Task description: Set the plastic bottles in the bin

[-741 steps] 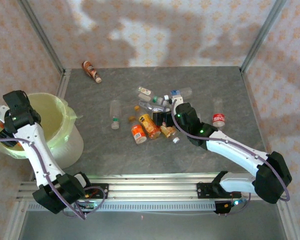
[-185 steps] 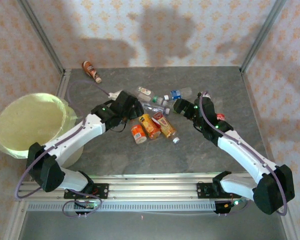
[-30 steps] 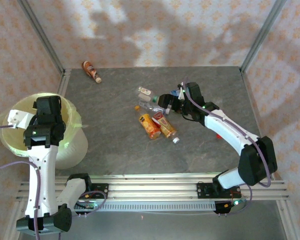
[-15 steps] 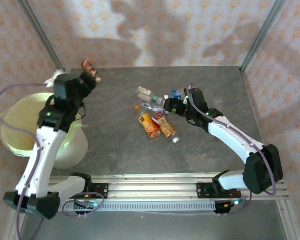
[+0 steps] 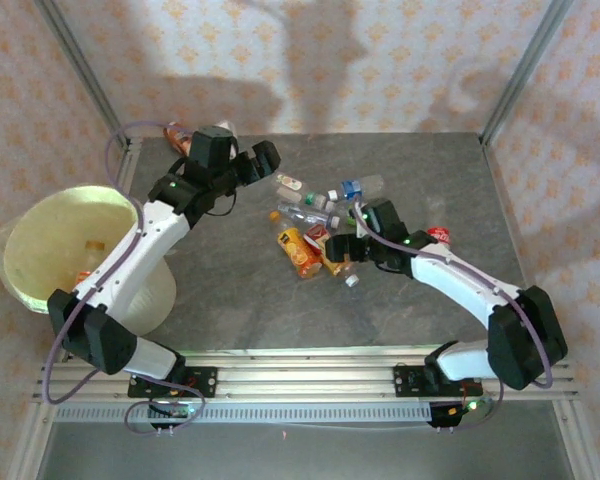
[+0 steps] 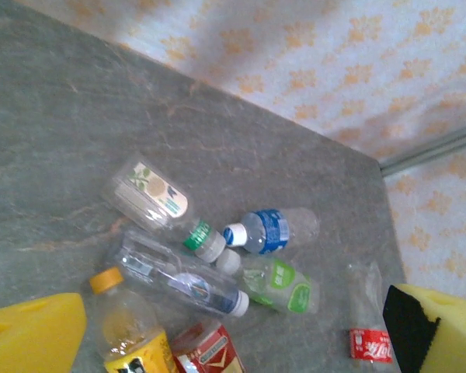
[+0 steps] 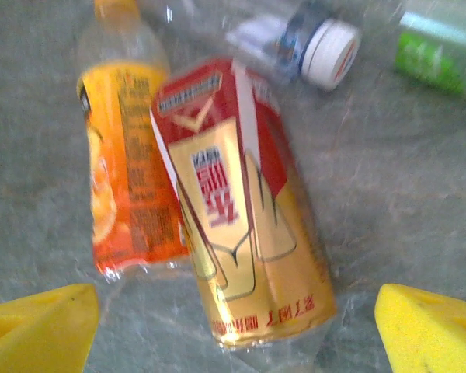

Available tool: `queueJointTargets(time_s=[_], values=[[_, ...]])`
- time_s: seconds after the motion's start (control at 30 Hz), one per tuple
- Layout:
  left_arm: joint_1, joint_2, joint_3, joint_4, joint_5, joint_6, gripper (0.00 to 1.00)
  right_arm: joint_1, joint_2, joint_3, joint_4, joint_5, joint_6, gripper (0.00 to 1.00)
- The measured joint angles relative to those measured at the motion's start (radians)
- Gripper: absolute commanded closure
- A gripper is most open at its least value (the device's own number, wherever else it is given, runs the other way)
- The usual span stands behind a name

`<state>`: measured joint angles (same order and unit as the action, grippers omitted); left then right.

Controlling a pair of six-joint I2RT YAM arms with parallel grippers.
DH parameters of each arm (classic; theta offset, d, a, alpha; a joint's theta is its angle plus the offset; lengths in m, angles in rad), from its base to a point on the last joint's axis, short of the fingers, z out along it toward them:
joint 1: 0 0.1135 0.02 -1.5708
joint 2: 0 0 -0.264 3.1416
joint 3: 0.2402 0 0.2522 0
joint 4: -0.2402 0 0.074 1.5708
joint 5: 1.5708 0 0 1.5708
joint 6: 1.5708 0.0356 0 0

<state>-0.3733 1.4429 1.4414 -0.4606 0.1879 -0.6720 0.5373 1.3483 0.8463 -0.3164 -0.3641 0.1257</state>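
Several plastic bottles lie in a cluster mid-table: an orange-labelled one (image 5: 296, 251) (image 7: 128, 179), a red-and-gold one (image 5: 331, 256) (image 7: 248, 249), a long clear one (image 6: 179, 280), a green-capped one (image 5: 292, 183) (image 6: 147, 190), a blue-labelled one (image 5: 355, 187) (image 6: 270, 231) and a green-labelled one (image 6: 287, 287). A crushed red-labelled bottle (image 5: 438, 235) (image 6: 370, 343) lies apart at the right. My right gripper (image 5: 341, 250) (image 7: 233, 330) is open, its yellow pads straddling the red-and-gold bottle's neck end without touching. My left gripper (image 5: 261, 159) (image 6: 233, 338) hangs open above the cluster's far left. The bin (image 5: 130, 215) stands at the left with bottles inside.
A brown-orange bottle (image 5: 177, 138) lies at the far-left corner, partly behind my left arm. Metal frame posts and patterned walls close the table's back and sides. Bare grey tabletop stretches along the near side and far right.
My left arm has swung from over the bin to the far middle of the table, gripper now open. My right gripper has come nearer, down over the red-and-gold bottle.
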Motion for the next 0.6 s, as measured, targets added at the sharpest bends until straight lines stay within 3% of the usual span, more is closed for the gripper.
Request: queueJointTargets(time_s=[0.17, 0.37, 0.6], values=[[0.000, -0.032, -0.123, 0.060, 0.045, -0.009, 0.00, 0.029, 0.060, -0.050, 0.022, 0.022, -0.004, 0.10], [0.000, -0.098, -0.290, 0.083, 0.067, -0.036, 0.00, 0.034, 0.152, -0.053, 0.095, 0.072, -0.012, 0.19], [0.000, -0.125, -0.337, 0.084, 0.087, -0.032, 0.00, 0.046, 0.236, -0.034, 0.172, 0.057, -0.051, 0.23]])
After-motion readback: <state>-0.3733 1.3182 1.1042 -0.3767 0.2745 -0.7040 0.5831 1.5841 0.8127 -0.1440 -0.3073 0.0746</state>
